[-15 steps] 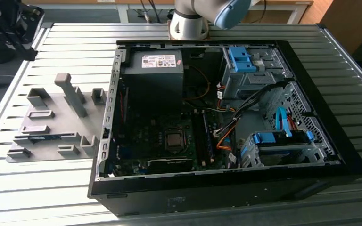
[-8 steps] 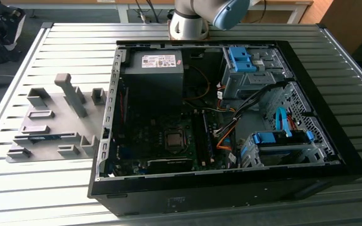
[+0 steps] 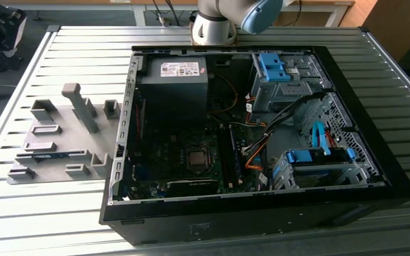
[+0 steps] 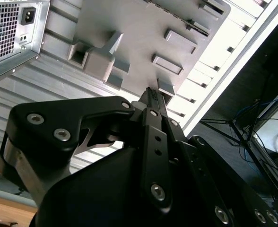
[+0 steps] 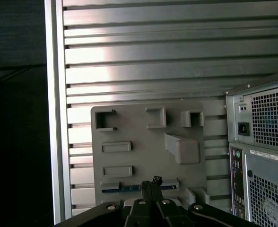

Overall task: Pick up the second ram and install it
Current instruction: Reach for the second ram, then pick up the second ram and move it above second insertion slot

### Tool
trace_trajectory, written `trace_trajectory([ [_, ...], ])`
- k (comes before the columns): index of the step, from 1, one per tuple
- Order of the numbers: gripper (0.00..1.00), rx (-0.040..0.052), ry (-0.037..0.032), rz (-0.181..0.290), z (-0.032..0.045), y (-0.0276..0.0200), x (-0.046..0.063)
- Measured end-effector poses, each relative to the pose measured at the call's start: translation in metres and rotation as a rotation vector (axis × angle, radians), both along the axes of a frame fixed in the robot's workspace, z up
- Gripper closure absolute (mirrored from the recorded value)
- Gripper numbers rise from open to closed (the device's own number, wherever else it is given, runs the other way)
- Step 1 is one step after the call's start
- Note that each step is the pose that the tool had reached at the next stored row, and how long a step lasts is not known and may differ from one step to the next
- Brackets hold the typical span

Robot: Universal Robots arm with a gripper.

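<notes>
First wrist view, 1 second ram in fixt., 1 hand

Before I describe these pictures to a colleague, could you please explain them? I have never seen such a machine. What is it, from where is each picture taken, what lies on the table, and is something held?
The machine is one robot arm. The exterior view, from a camera off the arm, shows its base behind an open computer case on a ribbed metal table. The two wrist views come from cameras riding on the arm, looking past its black gripper at the table. Beside the case, on the exterior view's left, lies a grey fixture plate with blocks. The second ram, a thin blue-green stick, rests in one of its holders. The gripper looks shut and holds nothing.
</notes>
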State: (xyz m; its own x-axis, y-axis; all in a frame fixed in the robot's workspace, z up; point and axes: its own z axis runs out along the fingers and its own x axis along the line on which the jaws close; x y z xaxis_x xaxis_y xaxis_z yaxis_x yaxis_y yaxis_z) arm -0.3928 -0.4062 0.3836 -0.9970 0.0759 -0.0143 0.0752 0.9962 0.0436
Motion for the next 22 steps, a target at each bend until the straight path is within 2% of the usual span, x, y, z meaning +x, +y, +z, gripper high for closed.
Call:
trace_trajectory([
  [11,0.89,0.0,0.0,0.005,0.0,0.0,-0.0004],
  [15,0.89,0.0,0.0,0.062,-0.0002,0.0,-0.0012],
  [22,0.89,-0.0001,0.0,0.188,-0.0015,0.0,-0.0015],
])
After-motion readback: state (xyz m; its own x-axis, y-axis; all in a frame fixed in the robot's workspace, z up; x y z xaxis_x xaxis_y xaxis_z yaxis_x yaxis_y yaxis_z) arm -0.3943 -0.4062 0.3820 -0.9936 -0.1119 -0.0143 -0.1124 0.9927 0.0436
